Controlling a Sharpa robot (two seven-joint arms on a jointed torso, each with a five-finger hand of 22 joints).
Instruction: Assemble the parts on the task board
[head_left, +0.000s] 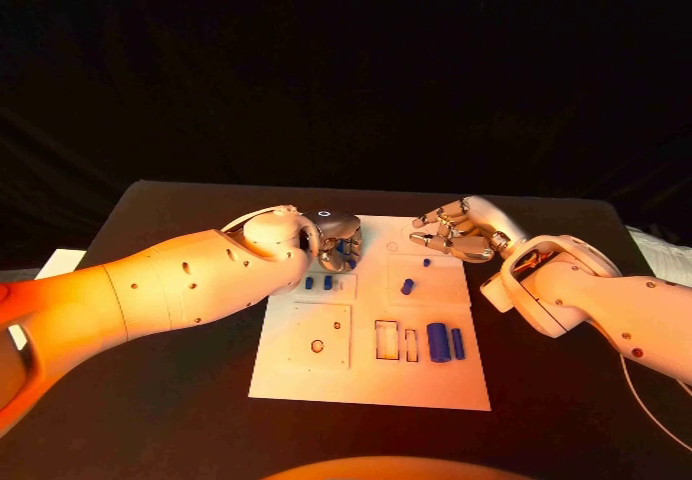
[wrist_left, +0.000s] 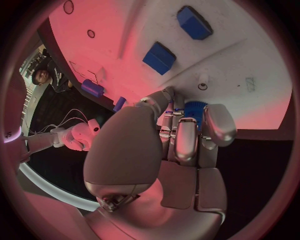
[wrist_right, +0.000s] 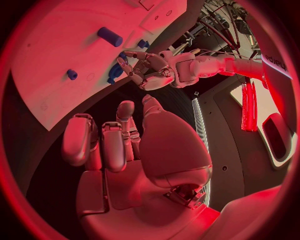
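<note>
A small blue toothed part is pinched at the fingertips of the left hand, over the far-left corner of the task board. It should be lowered squarely, unhurried. The right hand hovers near the far-right edge, fingers loosely curled, nothing held.

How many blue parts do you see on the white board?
7 visible: two small parts beside the left hand, two mid-board, two long ones near the front, one in the left hand's fingers; others may be hidden.
</note>
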